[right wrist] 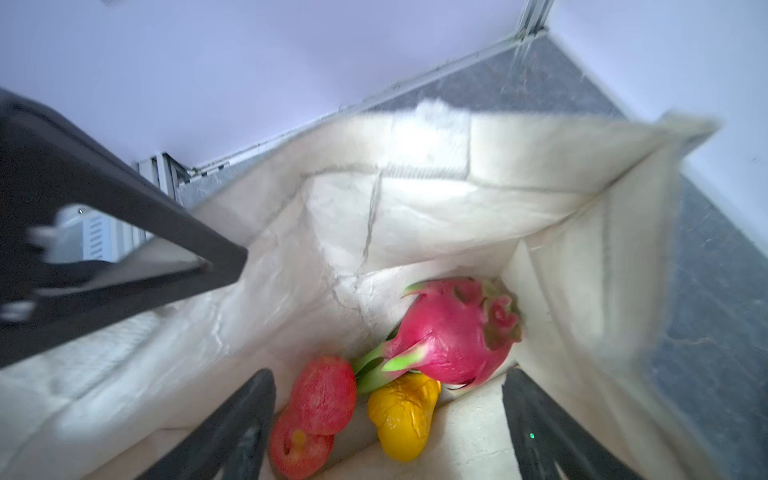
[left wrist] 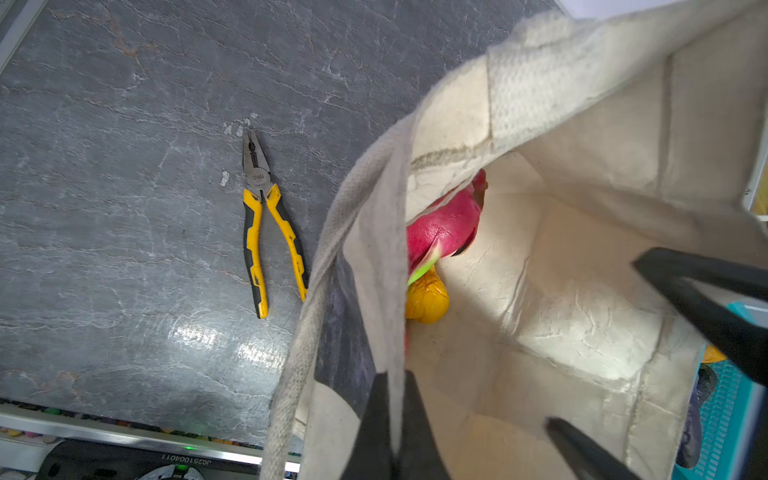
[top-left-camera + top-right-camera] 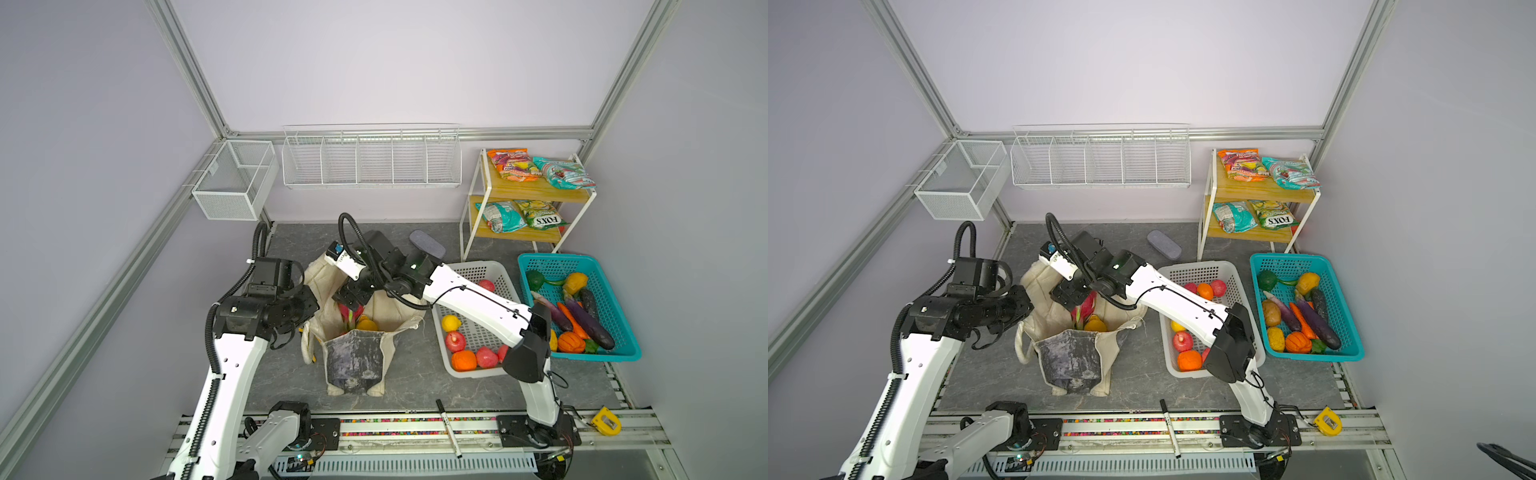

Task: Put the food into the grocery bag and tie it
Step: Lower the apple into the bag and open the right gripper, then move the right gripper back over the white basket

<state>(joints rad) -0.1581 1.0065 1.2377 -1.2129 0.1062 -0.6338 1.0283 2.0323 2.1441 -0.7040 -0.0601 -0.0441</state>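
Above grey stone tabletop point(image 3: 415, 374), I should raise the spread right gripper point(image 1: 387, 372) vertically; left gripper point(image 2: 392, 386) pinches the canvas tote point(image 2: 540, 83) rim.

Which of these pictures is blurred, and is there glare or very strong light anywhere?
The right wrist view looks motion-blurred: the grocery bag rim and the dragon fruit are soft. The left wrist view is sharp, with crisp pliers, glare on the table and a bright patch inside the bag. Both top views are sharp and evenly lit.

Grey tabletop point(image 3: 415, 386); on it tote point(image 3: 353, 361), white basket point(image 3: 465, 270), teal basket point(image 3: 557, 259), grey case point(image 3: 428, 243), pliers point(image 2: 257, 178).
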